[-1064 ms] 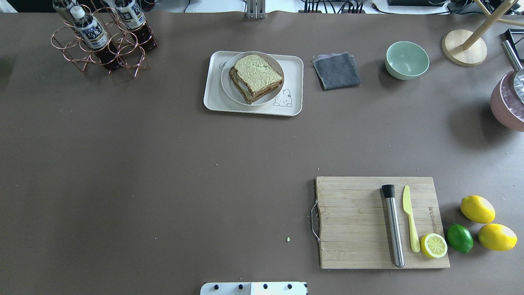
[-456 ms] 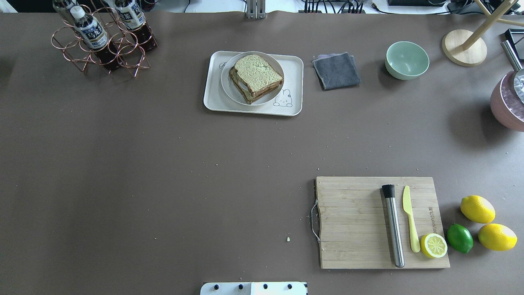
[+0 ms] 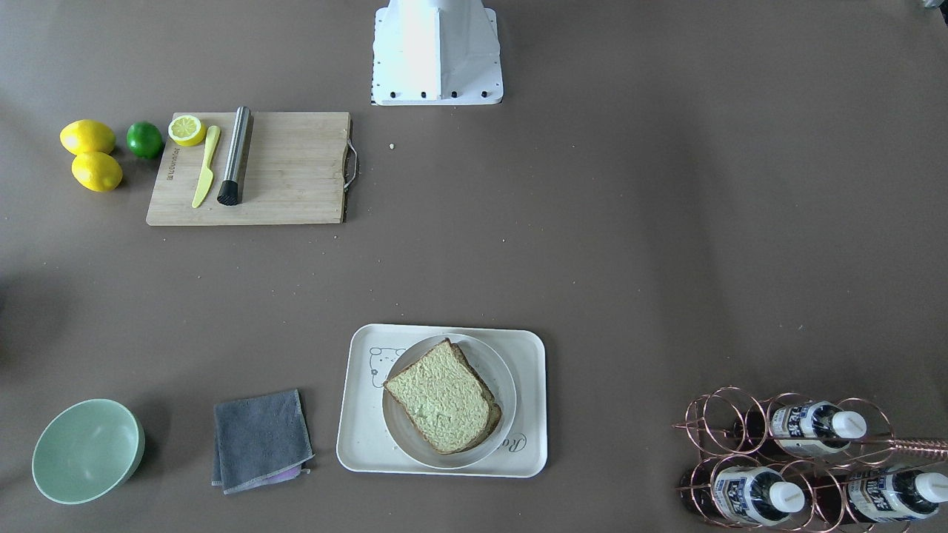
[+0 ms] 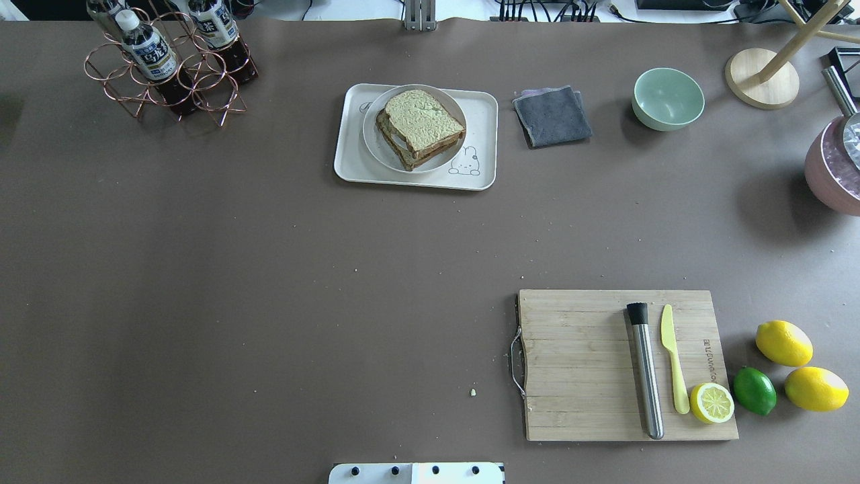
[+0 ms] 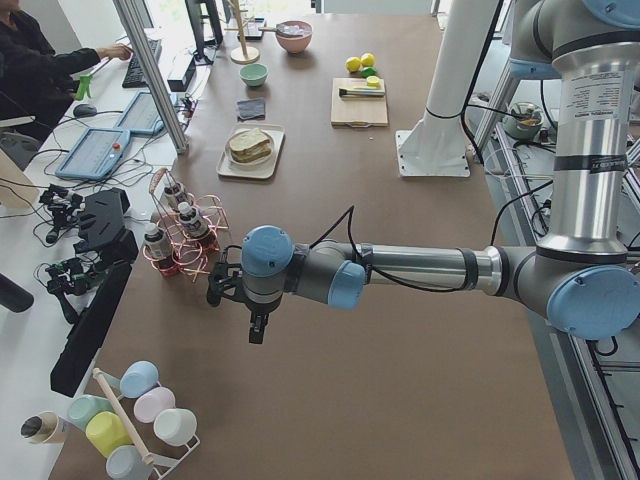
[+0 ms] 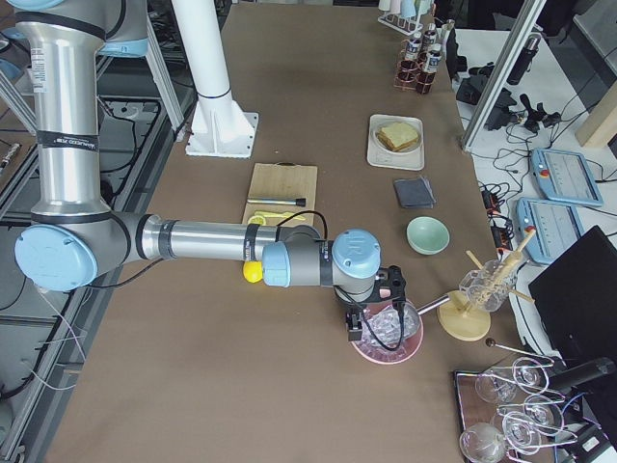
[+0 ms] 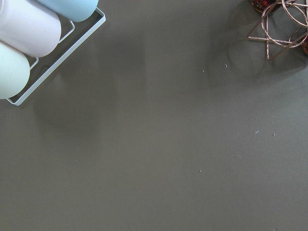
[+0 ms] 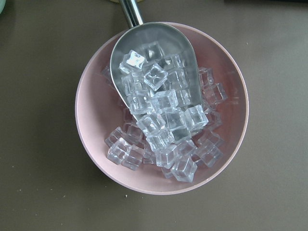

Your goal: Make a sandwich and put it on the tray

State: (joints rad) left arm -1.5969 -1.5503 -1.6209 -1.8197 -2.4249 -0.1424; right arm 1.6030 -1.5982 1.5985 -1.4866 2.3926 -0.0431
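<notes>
The sandwich [image 4: 423, 121], two beige-green bread slices with brown crusts stacked a little askew, lies on a round white plate [image 4: 369, 131] on the cream tray [image 4: 480, 121] at the table's far middle. It also shows in the front-facing view [image 3: 443, 396] on the tray [image 3: 363, 414]. The egg is hidden between the slices. My left gripper [image 5: 256, 330] hangs over bare table beyond the bottle rack, far from the tray. My right gripper [image 6: 355, 328] hangs over the pink bowl. Both show only in side views; I cannot tell whether they are open or shut.
A bamboo cutting board [image 4: 578, 363] carries a steel muddler, a yellow knife and a lemon half; lemons and a lime lie beside it. A grey cloth [image 4: 552, 115] and a green bowl [image 4: 667, 99] lie right of the tray. A copper bottle rack [image 4: 168, 67] stands far left. The pink ice bowl [image 8: 226, 86] holds a scoop.
</notes>
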